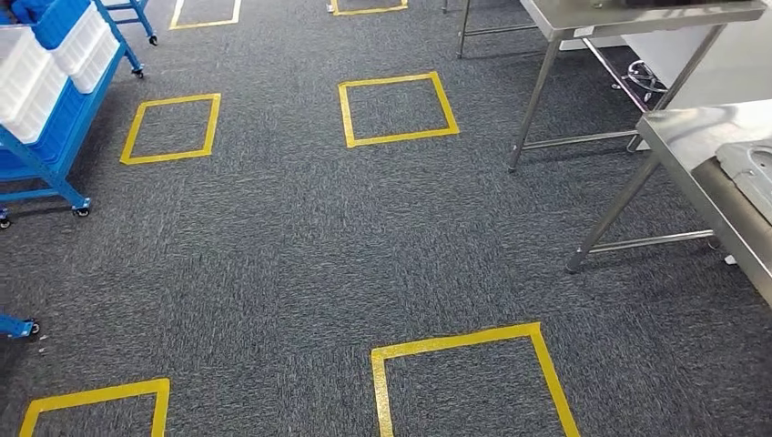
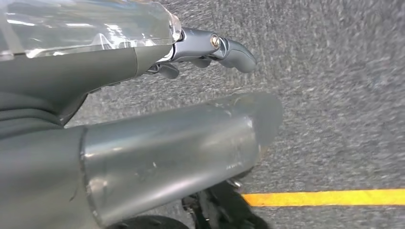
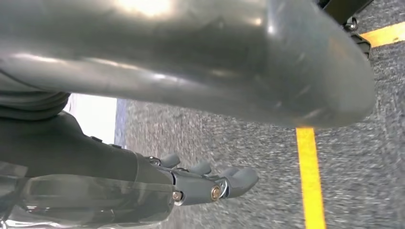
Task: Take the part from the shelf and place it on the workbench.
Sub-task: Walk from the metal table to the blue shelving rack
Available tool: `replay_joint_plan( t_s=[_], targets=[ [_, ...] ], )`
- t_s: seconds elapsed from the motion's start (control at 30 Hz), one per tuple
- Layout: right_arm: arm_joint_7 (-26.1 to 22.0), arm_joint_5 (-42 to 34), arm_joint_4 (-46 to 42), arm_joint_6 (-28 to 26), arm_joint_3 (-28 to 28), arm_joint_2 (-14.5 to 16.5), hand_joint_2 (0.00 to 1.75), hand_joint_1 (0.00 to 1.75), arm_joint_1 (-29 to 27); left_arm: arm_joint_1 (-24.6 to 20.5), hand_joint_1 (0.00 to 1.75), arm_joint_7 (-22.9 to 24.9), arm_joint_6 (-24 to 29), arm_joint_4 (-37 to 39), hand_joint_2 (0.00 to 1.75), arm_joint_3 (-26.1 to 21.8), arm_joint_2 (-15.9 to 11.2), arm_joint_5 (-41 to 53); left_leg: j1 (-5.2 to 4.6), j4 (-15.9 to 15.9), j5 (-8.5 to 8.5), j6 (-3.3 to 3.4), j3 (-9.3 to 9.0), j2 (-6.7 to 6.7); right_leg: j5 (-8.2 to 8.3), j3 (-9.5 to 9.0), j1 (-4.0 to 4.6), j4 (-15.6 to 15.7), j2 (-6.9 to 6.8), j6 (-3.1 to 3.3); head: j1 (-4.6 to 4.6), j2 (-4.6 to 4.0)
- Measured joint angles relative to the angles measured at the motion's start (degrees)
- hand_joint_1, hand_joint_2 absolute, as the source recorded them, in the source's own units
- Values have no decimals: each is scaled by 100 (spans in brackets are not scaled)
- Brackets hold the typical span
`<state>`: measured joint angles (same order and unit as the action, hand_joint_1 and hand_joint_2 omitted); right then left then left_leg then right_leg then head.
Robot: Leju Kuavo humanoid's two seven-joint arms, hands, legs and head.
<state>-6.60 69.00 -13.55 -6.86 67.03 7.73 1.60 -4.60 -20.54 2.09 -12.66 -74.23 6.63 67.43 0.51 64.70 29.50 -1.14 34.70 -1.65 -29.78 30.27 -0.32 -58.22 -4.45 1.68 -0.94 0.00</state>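
Note:
A blue wheeled shelf (image 1: 56,137) with white bins (image 1: 35,71) stands at the far left of the head view. At the right edge is a steel workbench (image 1: 696,135), and a grey metal piece (image 1: 751,171) lies on its top. In the left wrist view my left hand (image 2: 157,143) hangs over the carpet, its fingers (image 2: 224,47) stretched out and nothing in them. In the right wrist view my right hand (image 3: 200,67) also hangs over the carpet. Its fingers (image 3: 210,183) are apart from the thumb and hold nothing.
Grey carpet carries several yellow taped squares, one straight ahead (image 1: 397,109) and one close in front (image 1: 473,378). A second steel table (image 1: 628,14) stands at the back right. Another blue cart's wheel (image 1: 23,326) pokes in at the left edge.

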Motion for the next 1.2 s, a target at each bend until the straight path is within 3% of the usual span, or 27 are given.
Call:
replay_joint_plan(
  t_s=[0.07,0.1,0.17,0.23,0.3,0.37,0.4,0.43,0.47,0.53,0.6,0.67,0.7,0.73,0.8,0.87,0.9,0.93,0.97,1.03,1.1,1.2],
  targets=[
    [0,-1,0,-1,32,-1,0,0,-6,-14,0,-83,29,0,0,3,5,6,-50,-549,-165,71,-270,-168,-37,-37,26,-6,-121,-51,9,0],
    [0,-1,0,3,48,-2,0,0,-5,-10,0,-108,23,0,0,4,8,17,-75,-618,-161,100,-288,-177,-48,-50,33,-3,-174,-79,15,0],
    [1,0,-2,16,71,-4,0,0,17,31,0,-127,-13,0,0,8,17,59,-72,-658,-190,161,-292,-57,-70,-77,18,2,-240,-134,20,0],
    [7,11,-5,27,86,-12,0,0,27,63,0,-127,-27,-1,0,24,36,104,-44,-733,-240,236,-332,53,-226,-19,-4,-188,-31,-187,38,0],
    [14,23,-5,38,93,-17,0,0,10,55,0,-127,-28,-2,0,54,54,131,-35,-768,-275,292,-342,168,-581,274,-27,-815,298,-215,62,-1],
    [16,27,-4,42,107,-17,0,0,-4,45,0,-128,-29,-2,0,87,57,138,-41,-765,-282,308,-332,307,-818,618,-45,-1473,414,-234,66,-1],
    [16,28,-4,37,114,-17,0,0,-6,48,0,-131,-31,-2,0,101,58,141,-41,-762,-281,307,-335,383,-775,685,-55,-1565,427,-244,66,-1],
    [16,31,-4,33,121,-17,0,0,-6,52,0,-137,-35,-2,0,112,60,148,-37,-754,-277,300,-342,464,-622,653,-68,-1445,441,-251,67,0],
    [15,37,-4,28,126,-17,0,0,-6,55,0,-144,-39,-3,0,121,64,160,-30,-739,-269,286,-349,544,-395,532,-87,-1138,488,-256,67,0],
    [17,55,-4,21,137,-17,0,0,-12,53,0,-157,-44,-8,0,137,71,193,-25,-667,-233,226,-326,697,-47,251,-130,-444,745,-260,69,0],
    [26,68,-4,12,155,-13,0,0,-4,51,0,-161,-43,-24,0,146,74,213,-21,-612,-213,147,-270,821,23,143,-128,-158,897,-237,67,-1],
    [51,78,-4,1,169,1,0,0,26,72,0,-162,-42,-42,0,149,78,222,-1,-612,-221,69,-229,921,30,132,-108,-134,781,-170,64,0],
    [73,83,-4,-4,173,13,0,0,36,88,0,-161,-40,-47,0,150,85,226,4,-575,-197,39,-206,859,41,117,-107,-110,716,-126,60,0],
    [91,87,-4,-10,175,24,0,0,38,95,0,-161,-38,-53,0,151,95,232,5,-450,-117,13,-148,726,51,101,-110,-84,640,-78,42,0],
    [131,95,-4,-21,181,37,0,0,21,85,0,-160,-37,-67,0,155,117,241,10,121,203,-28,114,374,50,81,-88,-56,475,-7,3,0],
    [177,96,-4,-27,190,38,0,0,7,75,0,-160,-37,-90,0,162,135,268,25,801,492,-63,444,240,35,79,-55,-56,303,24,-15,0],
    [200,96,-4,-27,196,38,0,0,8,82,0,-160,-36,-105,0,169,145,285,29,947,505,-72,512,219,26,75,-45,-56,223,30,-16,0],
    [218,96,-4,-26,203,38,0,0,12,94,0,-160,-35,-121,0,177,155,306,30,871,410,-74,468,200,16,66,-40,-57,150,28,-17,0],
    [232,96,-4,-25,210,38,0,0,17,103,0,-160,-33,-138,0,186,166,320,29,586,233,-67,316,158,4,50,-38,-57,80,20,-17,0],
    [259,96,-4,-21,220,46,0,0,22,102,0,-160,-27,-177,0,209,193,336,1,-189,-87,-25,-88,-57,-31,6,-22,-62,-50,-23,-17,0],
    [280,96,-4,-16,223,54,0,0,31,97,0,-161,-22,-216,0,241,220,338,-46,-575,-180,42,-275,-188,-59,-26,-4,-63,-149,-80,-7,0],
    [291,96,-4,-7,224,64,0,0,80,126,0,-161,-18,-256,0,264,244,338,-62,-658,-211,149,-286,-38,-86,-80,-16,-47,-228,-165,1,0]
  ],
)
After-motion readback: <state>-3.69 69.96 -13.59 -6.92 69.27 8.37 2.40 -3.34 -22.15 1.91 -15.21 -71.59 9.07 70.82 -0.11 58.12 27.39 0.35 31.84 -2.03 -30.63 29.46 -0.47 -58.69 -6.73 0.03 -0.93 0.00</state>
